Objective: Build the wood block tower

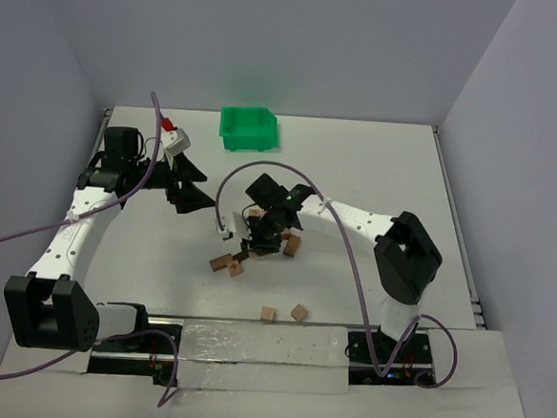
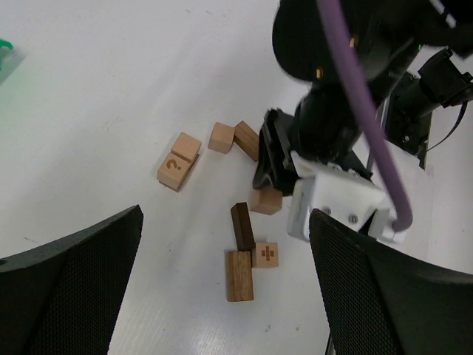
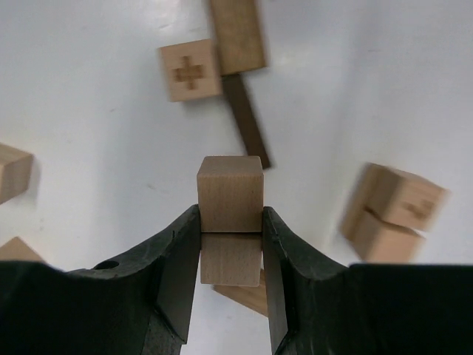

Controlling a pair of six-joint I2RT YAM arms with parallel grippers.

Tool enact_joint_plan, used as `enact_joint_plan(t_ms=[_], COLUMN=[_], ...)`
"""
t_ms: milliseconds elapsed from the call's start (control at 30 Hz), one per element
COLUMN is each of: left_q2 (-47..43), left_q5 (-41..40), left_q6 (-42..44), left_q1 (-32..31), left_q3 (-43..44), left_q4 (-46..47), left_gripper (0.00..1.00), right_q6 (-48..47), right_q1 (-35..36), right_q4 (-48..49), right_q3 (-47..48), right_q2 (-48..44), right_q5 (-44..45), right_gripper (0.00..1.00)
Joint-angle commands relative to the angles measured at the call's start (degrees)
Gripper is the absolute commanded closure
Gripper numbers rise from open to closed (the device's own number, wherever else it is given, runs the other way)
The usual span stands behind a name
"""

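The wood blocks lie loose on the white table, and none of them forms a tower. My right gripper [image 3: 230, 214] is shut on a light tan cube [image 3: 230, 194], low over the table's middle [image 1: 262, 238]. Just beyond it lie a cube with a plus mark [image 3: 191, 70], a dark brown bar [image 3: 246, 120] and a mid-brown bar [image 3: 236, 35]. Two tan blocks [image 3: 395, 211] sit side by side to the right. My left gripper [image 1: 196, 186] hangs open and empty, off to the left. Its wrist view looks down on the same cluster, including the plus cube [image 2: 265, 254] and a question-mark block [image 2: 175, 170].
A green plastic bin [image 1: 248, 128] stands at the far edge of the table. Two separate tan cubes [image 1: 268, 314] [image 1: 298, 312] lie near the front edge. Purple cables loop over both arms.
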Motion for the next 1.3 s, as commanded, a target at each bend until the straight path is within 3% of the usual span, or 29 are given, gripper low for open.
enact_joint_plan(t_ms=[0, 267, 567, 1267], left_q2=[0.17, 1.13, 2.02, 3.60], left_q5=[1.98, 1.63, 1.05, 0.88], left_q6=[0.01, -1.84, -5.33, -7.27], left_q1=[0.58, 1.02, 1.55, 1.82], left_q3=[0.96, 1.38, 1.79, 1.82], left_q4=[1.23, 3.43, 6.88, 9.01], left_gripper=[0.01, 0.01, 0.01, 0.01], right_q6=[0.54, 1.66, 1.48, 1.82], right_q1=[-3.82, -9.10, -9.69, -9.61], right_q4=[-5.58, -8.96, -10.24, -8.15], right_q3=[8.45, 22.92, 30.73, 28.11], right_q2=[-2.41, 4.82, 12.44, 16.00], right_q5=[1.20, 3.27, 3.32, 0.17], right_gripper=[0.93, 0.94, 0.94, 0.92])
